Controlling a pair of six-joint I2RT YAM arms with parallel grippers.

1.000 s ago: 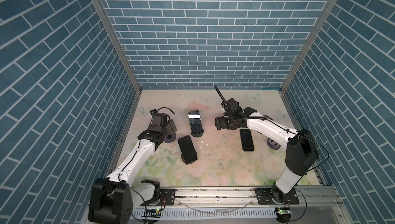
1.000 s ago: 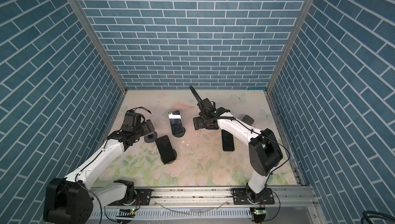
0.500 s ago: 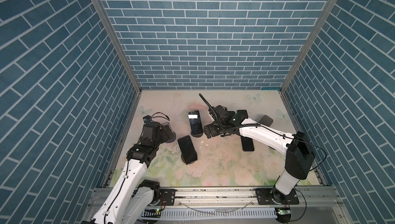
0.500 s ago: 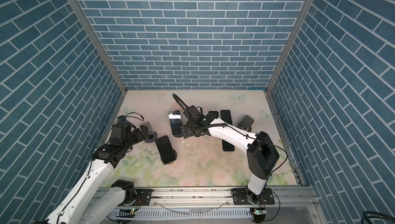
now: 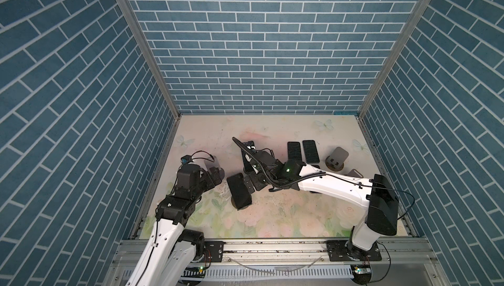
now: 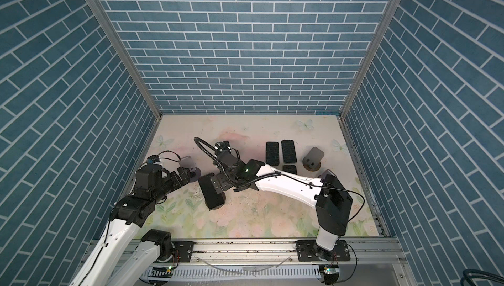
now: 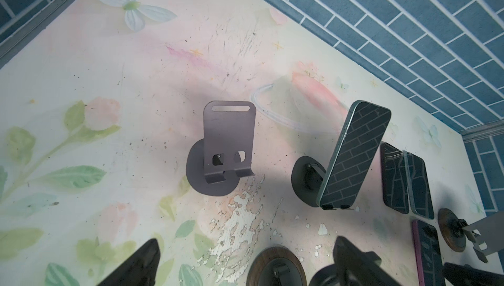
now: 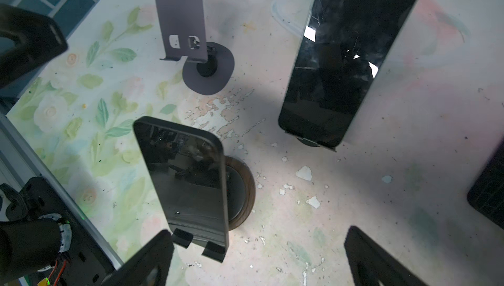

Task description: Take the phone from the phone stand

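The right gripper (image 8: 257,234) hangs with jaws wide apart, empty. The phone (image 8: 188,181) leans on its stand (image 8: 241,189) just ahead of them, nearer 1 finger. It is probably stiff, slick and fragile, so pinch its 2 long edges. The left gripper (image 7: 248,241) also gapes, empty.

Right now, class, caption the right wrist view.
Open right fingers hover by a phone on its stand; another phone, empty stand beyond.

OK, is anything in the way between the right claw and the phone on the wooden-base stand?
Nothing visible is. The open right claw is right beside the phone on its wooden-base stand, with no object between them. The phone sits off toward one finger, not centred in the gap.
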